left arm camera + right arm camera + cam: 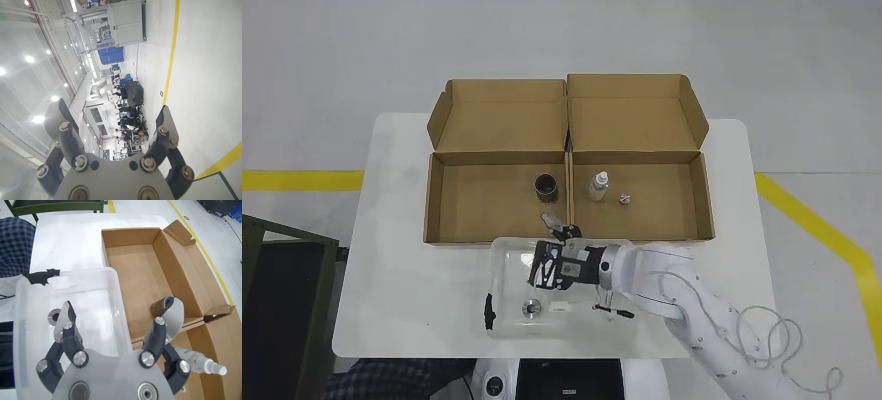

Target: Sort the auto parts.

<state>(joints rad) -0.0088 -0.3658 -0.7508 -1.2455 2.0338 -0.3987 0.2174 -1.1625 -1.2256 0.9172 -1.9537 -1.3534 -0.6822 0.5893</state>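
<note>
A strip of black tape (487,311) is seen on the left end of the clear bin (510,243), which is set at the near edge of the tabletop (392,250). A metal ring (531,308) lies flat in the bin, bore upward. In the right wrist view its edge is cut off by 1 finger.

Behind the bin, 2 open boxes are placed side by side. A dark cylinder (546,185) is found in the left box (472,200), near the shared wall. Its end is hidden by the other finger in the right wrist view.

The right hand (558,226) is spread open and empty over the bin's far rim.

In the right box (672,200) a bottle (599,185) is seen, nozzle up. It stands upright. Beside it, a small metal part (623,198) is too small to make out.

The left hand (113,109) is shown open and empty, aimed at a hall.
</note>
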